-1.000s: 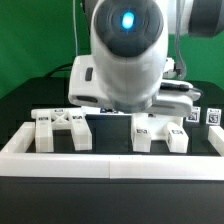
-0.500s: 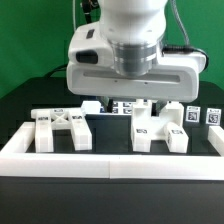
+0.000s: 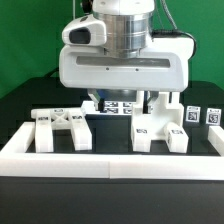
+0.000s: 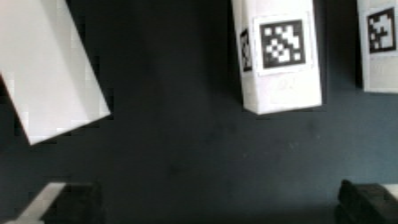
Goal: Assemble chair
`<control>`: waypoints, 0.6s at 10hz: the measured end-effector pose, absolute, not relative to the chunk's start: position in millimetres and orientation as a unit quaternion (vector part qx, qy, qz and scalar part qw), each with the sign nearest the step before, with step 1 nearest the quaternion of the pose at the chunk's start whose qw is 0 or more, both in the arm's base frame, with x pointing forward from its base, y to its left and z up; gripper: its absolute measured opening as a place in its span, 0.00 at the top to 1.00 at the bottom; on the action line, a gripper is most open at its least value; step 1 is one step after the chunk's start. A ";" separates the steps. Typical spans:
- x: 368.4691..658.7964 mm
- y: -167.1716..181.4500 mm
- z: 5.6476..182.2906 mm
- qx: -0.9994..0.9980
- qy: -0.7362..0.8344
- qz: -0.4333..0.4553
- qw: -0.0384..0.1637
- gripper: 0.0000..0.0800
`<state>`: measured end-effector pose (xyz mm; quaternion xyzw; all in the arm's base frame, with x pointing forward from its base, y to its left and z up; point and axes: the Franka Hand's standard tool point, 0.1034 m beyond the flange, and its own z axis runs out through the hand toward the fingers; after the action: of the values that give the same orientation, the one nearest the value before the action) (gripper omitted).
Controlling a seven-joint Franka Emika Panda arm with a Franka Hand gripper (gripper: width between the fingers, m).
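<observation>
My gripper [image 3: 125, 104] hangs wide open, holding nothing. The chair's X panel [image 3: 60, 128] stands near, on the exterior view's left, the block [image 3: 160, 131] on its right, small pieces [image 3: 115, 108] farther back under me. The tagged piece [image 4: 281, 60] has close neighbours; dropping crooked, I might knock one.

On the black table [image 3: 22, 110], a glossy white gripper [image 3: 124, 98] hangs over small white tagged plastic pieces [image 3: 118, 108] farther back, a matte-white X-braced panel [image 3: 60, 128] standing on the exterior view's left and a notched white block [image 3: 160, 133] on its right, both just behind the near low white border wall [image 3: 110, 165].
</observation>
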<state>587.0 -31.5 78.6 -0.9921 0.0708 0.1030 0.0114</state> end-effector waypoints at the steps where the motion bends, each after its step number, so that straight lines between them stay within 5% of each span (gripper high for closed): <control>1: 588.0 -30.9 77.7 -0.992 0.070 0.103 0.011 0.19; 6: 571.6 -61.6 71.6 -0.995 -0.031 0.089 0.020 0.19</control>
<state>571.6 -61.6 71.6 -0.9953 -0.0308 0.0893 0.0199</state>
